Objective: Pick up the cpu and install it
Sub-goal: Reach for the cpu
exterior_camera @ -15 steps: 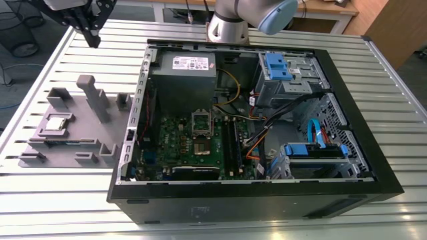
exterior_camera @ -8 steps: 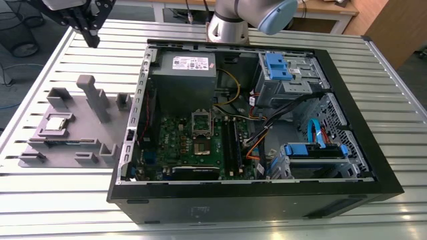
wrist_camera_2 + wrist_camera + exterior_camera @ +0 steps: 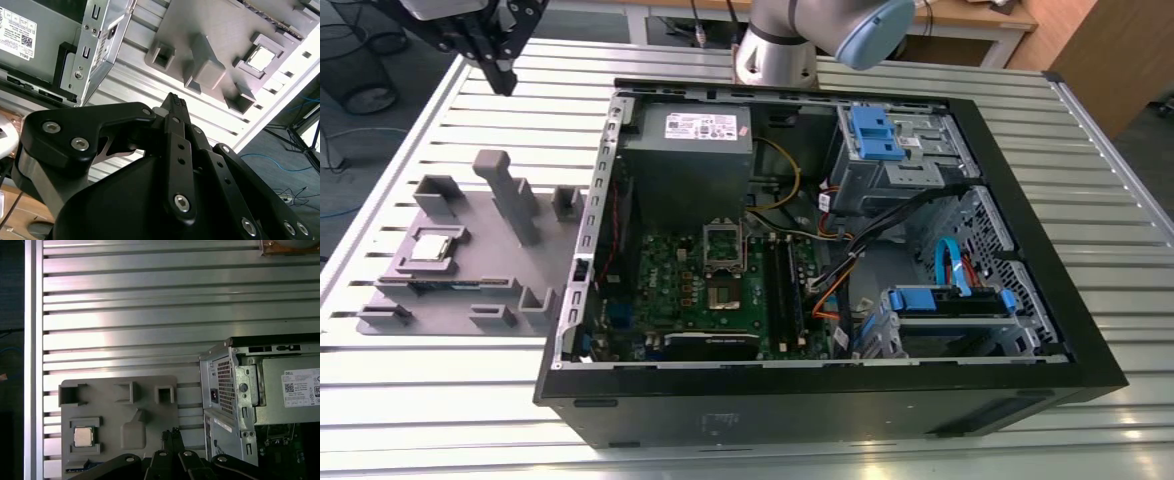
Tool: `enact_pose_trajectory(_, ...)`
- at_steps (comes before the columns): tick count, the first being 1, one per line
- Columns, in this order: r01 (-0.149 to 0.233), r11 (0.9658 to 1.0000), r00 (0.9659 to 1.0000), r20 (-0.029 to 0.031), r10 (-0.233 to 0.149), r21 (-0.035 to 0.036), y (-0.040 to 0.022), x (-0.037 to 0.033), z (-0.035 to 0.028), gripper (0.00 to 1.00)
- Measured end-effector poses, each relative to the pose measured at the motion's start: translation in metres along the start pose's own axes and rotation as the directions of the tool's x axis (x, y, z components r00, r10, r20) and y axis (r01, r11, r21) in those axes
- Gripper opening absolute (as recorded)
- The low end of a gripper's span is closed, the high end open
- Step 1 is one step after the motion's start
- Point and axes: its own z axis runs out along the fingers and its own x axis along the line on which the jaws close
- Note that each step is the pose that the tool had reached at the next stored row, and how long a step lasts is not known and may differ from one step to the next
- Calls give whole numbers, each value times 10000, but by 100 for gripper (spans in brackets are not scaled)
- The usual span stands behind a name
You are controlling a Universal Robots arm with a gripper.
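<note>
Pressed together and empty, the gripper (image 3: 170, 433) is held apart from the cpu (image 3: 83, 436) in its grey fixture (image 3: 112, 412), where square centring is needed.

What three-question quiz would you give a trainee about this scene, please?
1. True or false: the cpu sits in the grey fixture, outside the computer case.
2. The gripper is: A) holding the cpu; B) above the slatted table, holding nothing; C) inside the case.
3. What colour is the motherboard in the case?

Key: 1 true; 2 B; 3 green.
</note>
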Motion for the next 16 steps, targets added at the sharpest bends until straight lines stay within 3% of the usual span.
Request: enact_pose_trajectory(16, 0, 10000, 10000, 0, 0, -1, -3, 41, -1, 10)
